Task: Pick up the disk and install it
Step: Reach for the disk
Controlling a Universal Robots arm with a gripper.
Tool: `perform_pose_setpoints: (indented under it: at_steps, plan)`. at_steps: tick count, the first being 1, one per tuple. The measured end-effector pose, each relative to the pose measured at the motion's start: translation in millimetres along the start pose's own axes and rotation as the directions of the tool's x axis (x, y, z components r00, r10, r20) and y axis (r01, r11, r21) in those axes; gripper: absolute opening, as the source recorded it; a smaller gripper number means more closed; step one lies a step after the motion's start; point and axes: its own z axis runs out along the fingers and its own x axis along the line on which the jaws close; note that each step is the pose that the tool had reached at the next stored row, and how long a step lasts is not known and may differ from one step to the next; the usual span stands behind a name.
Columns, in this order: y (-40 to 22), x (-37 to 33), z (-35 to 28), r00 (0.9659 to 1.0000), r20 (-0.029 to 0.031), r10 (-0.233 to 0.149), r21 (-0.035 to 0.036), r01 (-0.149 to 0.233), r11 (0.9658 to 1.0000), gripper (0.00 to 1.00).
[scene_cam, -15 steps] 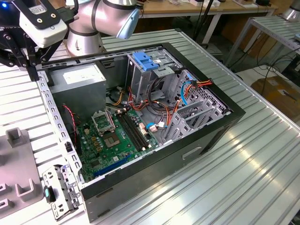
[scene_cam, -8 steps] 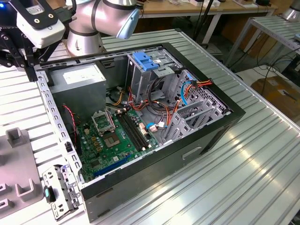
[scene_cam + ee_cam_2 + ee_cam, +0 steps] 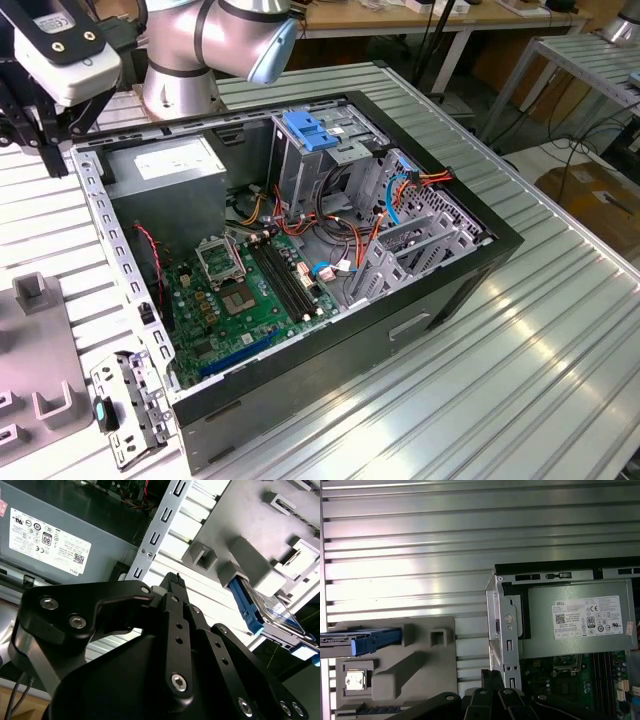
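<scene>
The disk (image 3: 364, 641) stands on edge in a slot of the grey fixture (image 3: 405, 672) on the table, beside the open computer case. In the first wrist view I see its blue carrier rail. In the second wrist view the disk (image 3: 272, 614) shows its dark body and blue rail (image 3: 246, 605) leaning out of the fixture (image 3: 250, 560). My gripper (image 3: 173, 578) hangs above the table near the corner of the case, apart from the disk. Its black fingers look shut, with nothing between them. In the exterior view the gripper (image 3: 35, 135) is at the far left, by the case's back corner.
The open case (image 3: 400, 330) holds a grey power-supply box (image 3: 165, 165), a green motherboard (image 3: 245, 295), a tall metal drive cage with a blue latch (image 3: 305, 130) and loose cables. A small metal bracket (image 3: 130, 405) lies on the table at the exterior view's left.
</scene>
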Motion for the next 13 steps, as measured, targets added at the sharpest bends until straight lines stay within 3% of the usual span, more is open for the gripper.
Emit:
perform_pose_setpoints:
  at_steps: [13]
  plan:
    - [-1.4,18.6,0.4,1.0000,0.0000,0.000,0.0000,0.000,1.0000,0.11]
